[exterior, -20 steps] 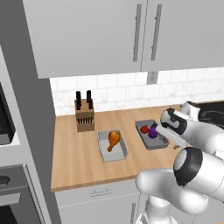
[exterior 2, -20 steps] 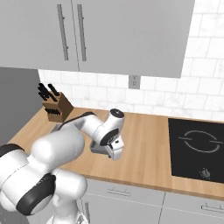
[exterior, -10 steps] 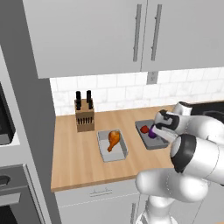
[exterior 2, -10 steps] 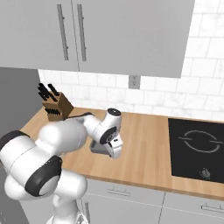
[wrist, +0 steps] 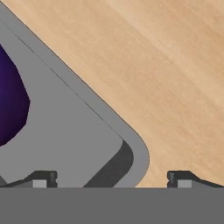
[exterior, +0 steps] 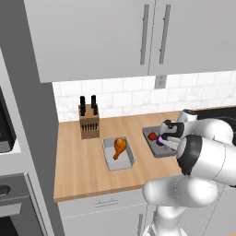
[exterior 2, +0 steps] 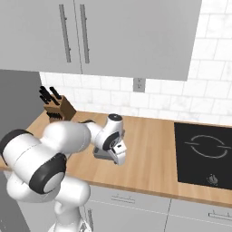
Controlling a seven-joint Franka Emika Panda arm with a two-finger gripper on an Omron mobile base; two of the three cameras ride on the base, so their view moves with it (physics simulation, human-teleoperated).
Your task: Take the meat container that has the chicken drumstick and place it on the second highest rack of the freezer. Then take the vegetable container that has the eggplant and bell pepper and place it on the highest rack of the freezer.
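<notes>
gripper (wrist: 109,177): fingers spread wide, nothing between them. in the hand view one tip is over the inside of the vegetable container, the other over the wooden counter, so the two tips stand on both sides of the rim at a rounded corner.
vegetable container (wrist: 87,131): grey tray on the counter, under the hand. in the left base view it lies at 3 o'clock of the meat container, apart from it.
eggplant (wrist: 11,105): dark purple, inside this tray, at 9 o'clock in the hand view.
bell pepper (exterior: 151,136): red, in the same tray, just beside the eggplant.
meat container (exterior: 118,154): grey tray near the middle of the counter (exterior: 78,156).
chicken drumstick (exterior: 120,146): orange-brown, lies inside the meat container.
knife block (exterior: 89,123): wooden, at 11 o'clock of the meat container, near the tiled wall.
cooktop (exterior 2: 206,152): black, at 3 o'clock of the arm in the right base view.
upper cabinets (exterior: 138,37): grey doors with bar handles.
</notes>
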